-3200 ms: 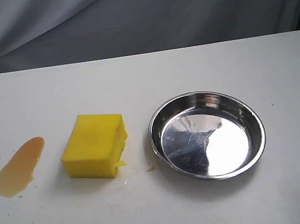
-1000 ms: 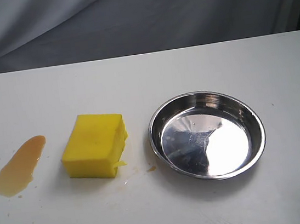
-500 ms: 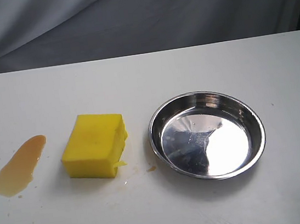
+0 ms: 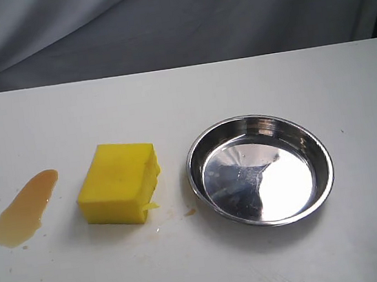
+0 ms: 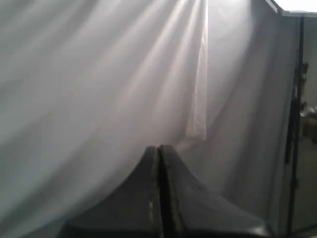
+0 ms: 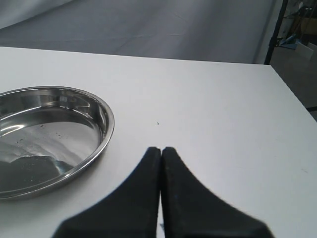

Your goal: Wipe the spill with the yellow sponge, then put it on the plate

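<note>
**Exterior view:** The sponge (image 4: pixel 119 183) sits left of centre on the white counter (image 4: pixel 237 86). It lies between the spill (image 4: pixel 24 209) at the lower left and the plate (image 4: pixel 320 165) right of centre, near both and touching neither. No arm shows here. The sponge is a thick foam block, so it is probably light and soft and will squash under a pinch. Once soaked it should grow heavier and may drip. Its edge facing the plate is ragged, with a loose crumb beside it. The safer hold looks to be from above, across the two smooth opposite sides, set deep enough that the foam cannot twist free. The steel plate looks stiff and slick and may slide if knocked.

**Left wrist view:** The left fingers (image 5: pixel 148 168) are pressed together and hold nothing. They face a grey cloth (image 5: pixel 99 74), and none of the task's things shows.

**Right wrist view:** The right fingers (image 6: pixel 151 168) are likewise closed tip to tip and empty. They are over the counter, with the plate near but apart from them.
</note>
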`<action>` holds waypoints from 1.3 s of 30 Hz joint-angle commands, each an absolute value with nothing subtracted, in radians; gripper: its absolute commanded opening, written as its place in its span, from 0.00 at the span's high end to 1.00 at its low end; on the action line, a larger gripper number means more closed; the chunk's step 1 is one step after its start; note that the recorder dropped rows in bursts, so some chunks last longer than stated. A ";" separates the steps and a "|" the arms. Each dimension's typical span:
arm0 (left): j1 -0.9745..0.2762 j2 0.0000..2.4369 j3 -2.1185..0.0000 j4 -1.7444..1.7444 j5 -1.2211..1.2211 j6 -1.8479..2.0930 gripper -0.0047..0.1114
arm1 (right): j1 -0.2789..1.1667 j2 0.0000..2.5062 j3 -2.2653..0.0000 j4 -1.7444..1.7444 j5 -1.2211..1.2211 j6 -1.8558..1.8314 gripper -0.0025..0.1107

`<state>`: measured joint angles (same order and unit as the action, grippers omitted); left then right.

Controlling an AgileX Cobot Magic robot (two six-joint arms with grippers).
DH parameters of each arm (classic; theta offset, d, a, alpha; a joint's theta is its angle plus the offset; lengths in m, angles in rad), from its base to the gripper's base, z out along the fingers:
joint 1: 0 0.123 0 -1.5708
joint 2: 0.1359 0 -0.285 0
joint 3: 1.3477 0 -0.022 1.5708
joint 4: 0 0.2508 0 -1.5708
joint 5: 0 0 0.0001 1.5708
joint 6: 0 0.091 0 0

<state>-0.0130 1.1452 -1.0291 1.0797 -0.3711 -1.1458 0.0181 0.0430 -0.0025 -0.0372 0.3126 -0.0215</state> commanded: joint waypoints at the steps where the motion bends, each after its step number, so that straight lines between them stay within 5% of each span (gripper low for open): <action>1: -0.010 1.317 -1.101 1.494 -0.525 -1.512 0.96 | 0.011 0.039 0.000 -0.033 0.309 -0.018 0.98; 11: -0.010 1.558 -1.168 1.744 -0.687 -1.797 0.96 | 0.011 0.039 0.000 -0.033 0.309 -0.018 0.98; 39: -0.010 1.562 -1.168 1.685 -0.809 -1.627 0.96 | 0.011 0.039 0.000 -0.033 0.309 -0.018 0.98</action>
<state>-0.0130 1.5655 -1.1644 1.6925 -0.7270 -1.7057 0.0181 0.0430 -0.0025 -0.0372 0.3126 -0.0215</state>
